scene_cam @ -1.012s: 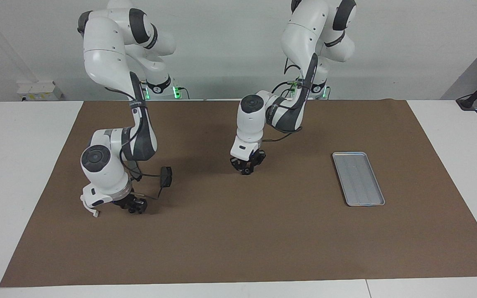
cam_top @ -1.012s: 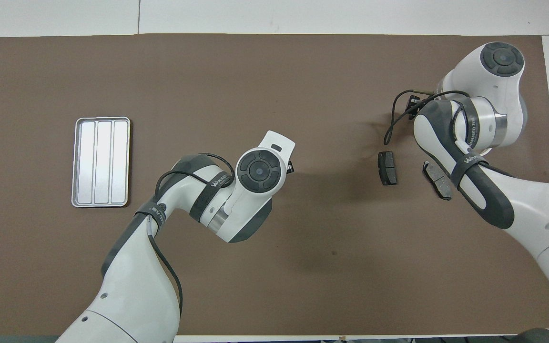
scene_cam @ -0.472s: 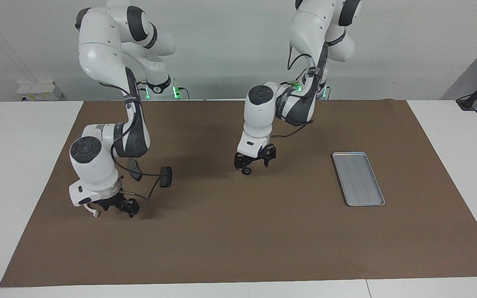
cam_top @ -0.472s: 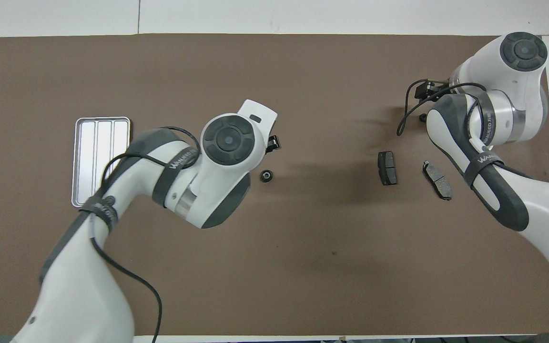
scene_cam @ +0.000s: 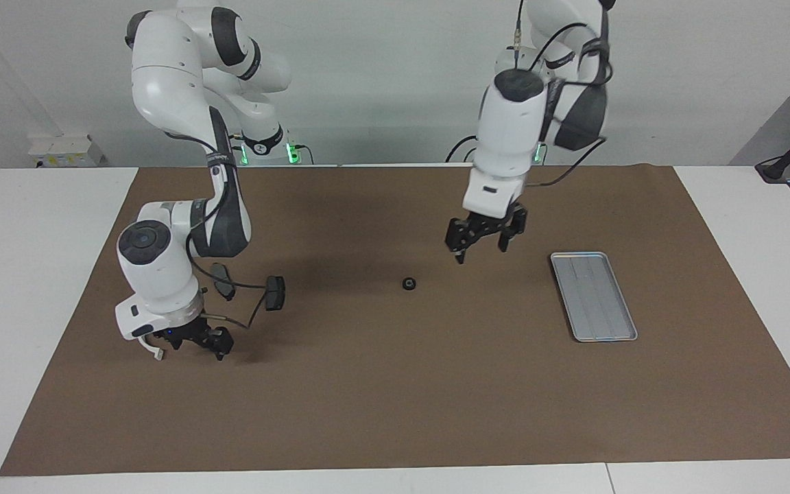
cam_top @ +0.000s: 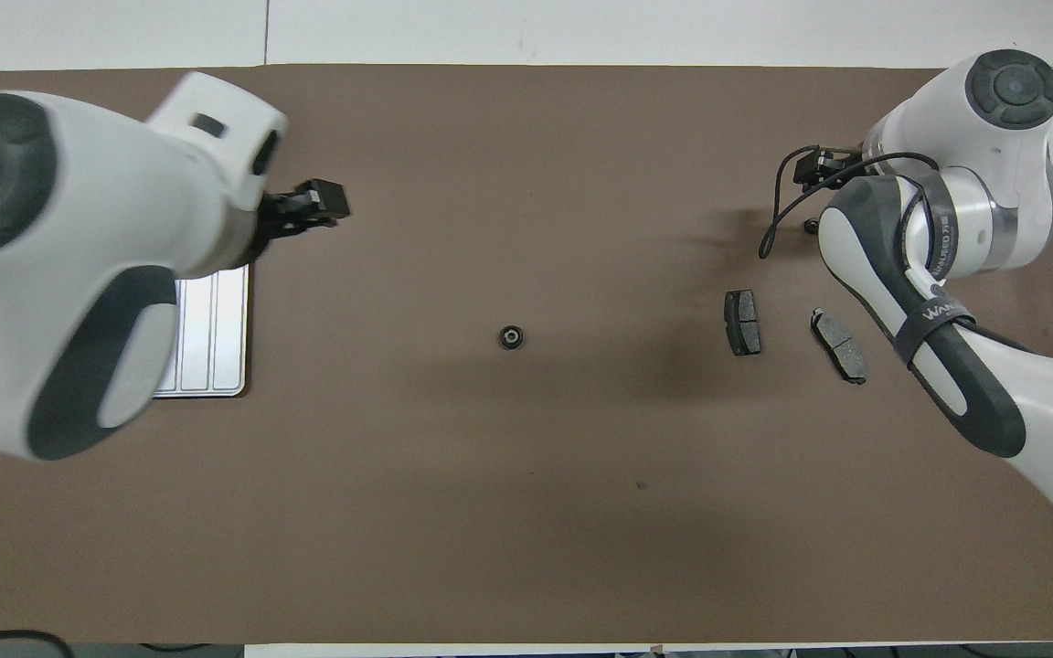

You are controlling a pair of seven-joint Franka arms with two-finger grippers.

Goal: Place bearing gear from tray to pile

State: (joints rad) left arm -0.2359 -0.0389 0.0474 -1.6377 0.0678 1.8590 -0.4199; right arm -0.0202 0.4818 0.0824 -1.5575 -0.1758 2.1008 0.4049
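A: Step? Bearing gear (scene_cam: 408, 283) is out of the tray (scene_cam: 594, 296) and sits bare on the brown mat (scene_cam: 395, 412), mid-table. Nothing touches it.

B: Agreed. Tray looks empty. So the carry reads as half done: the gear is between the tray and the pile, well apart from both.

A: Left gripper (scene_cam: 481, 245) hangs in the air over the mat, between gear and tray, fingers spread, holding nothing.

B: Right gripper (scene_cam: 193, 341) is low over the mat at the right arm's end, next to the brake pads. Fingers apart too, nothing in them that I can see.

A: Pile: one brake pad (cam_top: 743, 322), a second brake pad (cam_top: 840, 344) beside it, both flat on the mat toward the right arm's end. White bracket partly visible by the right gripper.

B: Next move, my guess: one arm comes down over the gear, closes on it, and takes it toward the pads. The right arm is the closer one to the pile.

A: Gear's look: small, black, round, lighter hub in the centre, lying flat. Tiny target, so the grasp needs good centring.
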